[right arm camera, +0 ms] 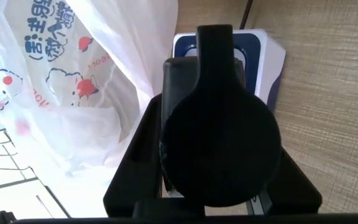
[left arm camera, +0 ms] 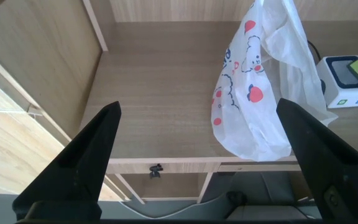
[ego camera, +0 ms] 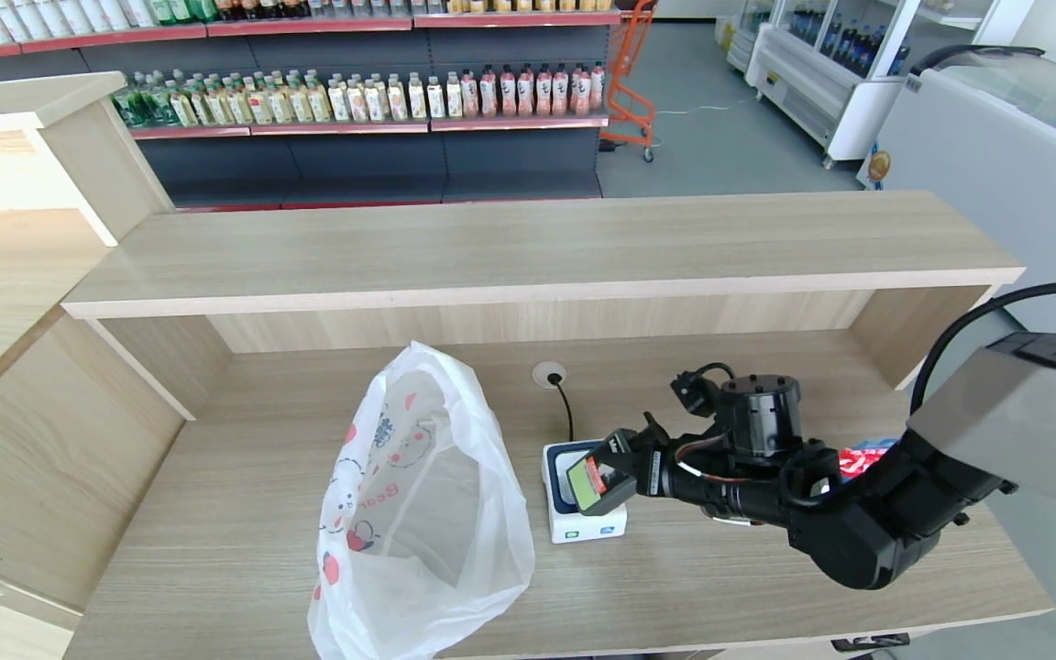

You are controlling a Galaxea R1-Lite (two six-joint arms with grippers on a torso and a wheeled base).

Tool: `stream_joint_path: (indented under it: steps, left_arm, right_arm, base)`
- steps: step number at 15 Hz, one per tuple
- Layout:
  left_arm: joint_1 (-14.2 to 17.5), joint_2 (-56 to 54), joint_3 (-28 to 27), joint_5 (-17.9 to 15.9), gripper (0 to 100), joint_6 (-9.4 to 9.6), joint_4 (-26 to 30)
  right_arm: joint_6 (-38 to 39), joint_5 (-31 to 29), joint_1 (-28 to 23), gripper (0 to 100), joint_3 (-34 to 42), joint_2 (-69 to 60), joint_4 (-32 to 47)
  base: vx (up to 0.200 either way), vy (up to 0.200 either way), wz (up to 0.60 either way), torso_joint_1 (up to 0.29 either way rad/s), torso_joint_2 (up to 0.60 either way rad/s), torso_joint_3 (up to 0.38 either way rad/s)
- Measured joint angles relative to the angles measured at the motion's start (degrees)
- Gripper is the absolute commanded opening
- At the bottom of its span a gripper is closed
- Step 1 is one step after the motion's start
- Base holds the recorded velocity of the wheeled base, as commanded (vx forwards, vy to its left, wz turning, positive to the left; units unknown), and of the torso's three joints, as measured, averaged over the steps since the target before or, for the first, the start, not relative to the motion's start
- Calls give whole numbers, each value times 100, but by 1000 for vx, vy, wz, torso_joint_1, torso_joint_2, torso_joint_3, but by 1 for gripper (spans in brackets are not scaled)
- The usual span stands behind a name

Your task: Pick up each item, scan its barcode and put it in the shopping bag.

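Note:
My right gripper is shut on a small green and red item and holds it just above the white and blue barcode scanner. From the right wrist, the item is a dark rounded shape in front of the scanner. The white shopping bag with cartoon prints stands open to the left of the scanner, close to it. My left gripper hangs open and empty off the counter's front edge, with the bag and the scanner beyond it.
A red and blue packet lies on the counter behind my right arm. A black cable runs from the scanner to a hole in the counter. A raised wooden shelf borders the back, and side panels close in both ends.

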Motion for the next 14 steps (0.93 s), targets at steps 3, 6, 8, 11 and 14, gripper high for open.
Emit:
stream_joint_path:
  steps: [3,6,8,11,14]
  left_arm:
    - [0,0,0,2,100,0,0]
    - [0,0,0,0,100,2,0]
    - [0,0,0,0,100,0,0]
    - [0,0,0,0,100,0,0]
    - [0,0,0,0,100,0,0]
  right_arm:
    - [-9,-15,83,0,-20,184,-230]
    - [-16,-13,124,0,-46,297,-295]
    - [-13,-15,124,0,-52,328,-319]
    - [-11,-24,124,0,-44,346,-350]
    - [184,-52,100,0,-5,189,-350]
  base:
    - [0,0,0,0,0,0]
    - [0,0,0,0,0,0]
    - [0,0,0,0,0,0]
    - [0,0,0,0,0,0]
    - [0,0,0,0,0,0]
